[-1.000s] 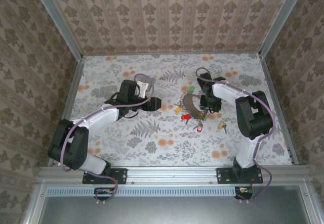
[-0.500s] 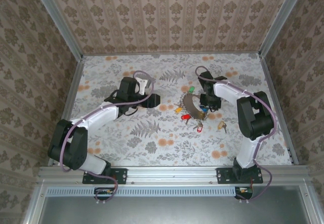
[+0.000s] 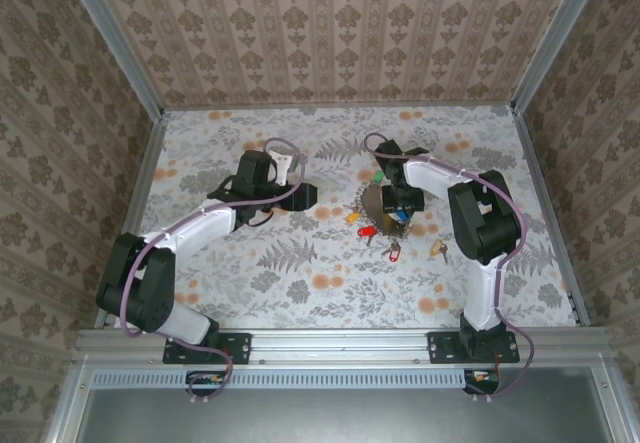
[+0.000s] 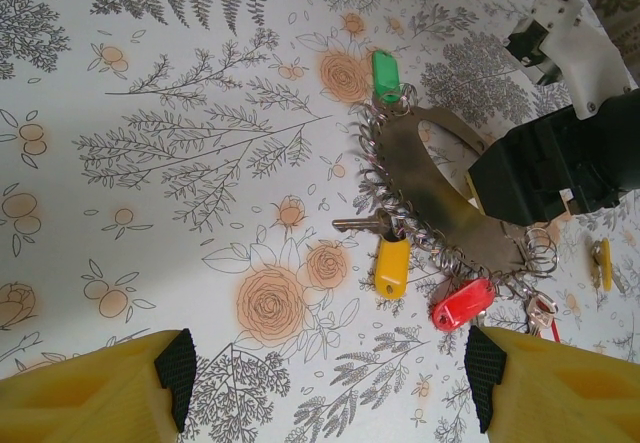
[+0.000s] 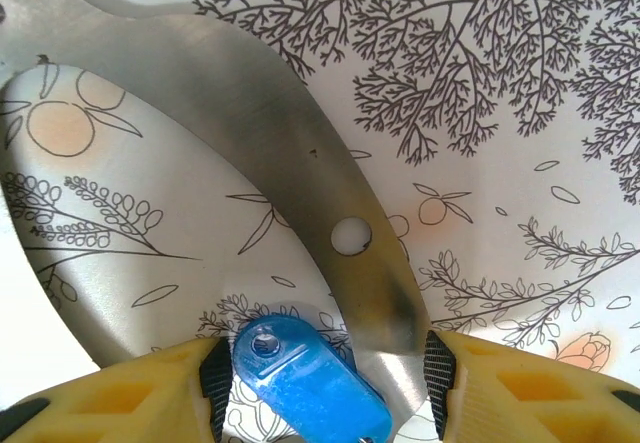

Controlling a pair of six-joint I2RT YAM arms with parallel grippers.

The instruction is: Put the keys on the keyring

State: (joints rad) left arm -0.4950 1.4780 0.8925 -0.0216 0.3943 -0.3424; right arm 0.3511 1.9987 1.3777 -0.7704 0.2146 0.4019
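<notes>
blue key (image 5: pixel 300 385), flanked by right hand (image 5: pixel 322 371)

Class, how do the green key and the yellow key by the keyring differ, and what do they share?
The green key lies at one end of the keyring; the yellow key lies midway along its ringed edge. The yellow key's metal blade shows; the green key's does not. Both have plastic heads and lie flat at that edge.

Damask-patterned wallpaper walls (image 3: pixel 330 23) enclose a table (image 3: pixel 300 293) covered in floral print, framed by aluminium rails (image 3: pixel 340 343).
</notes>
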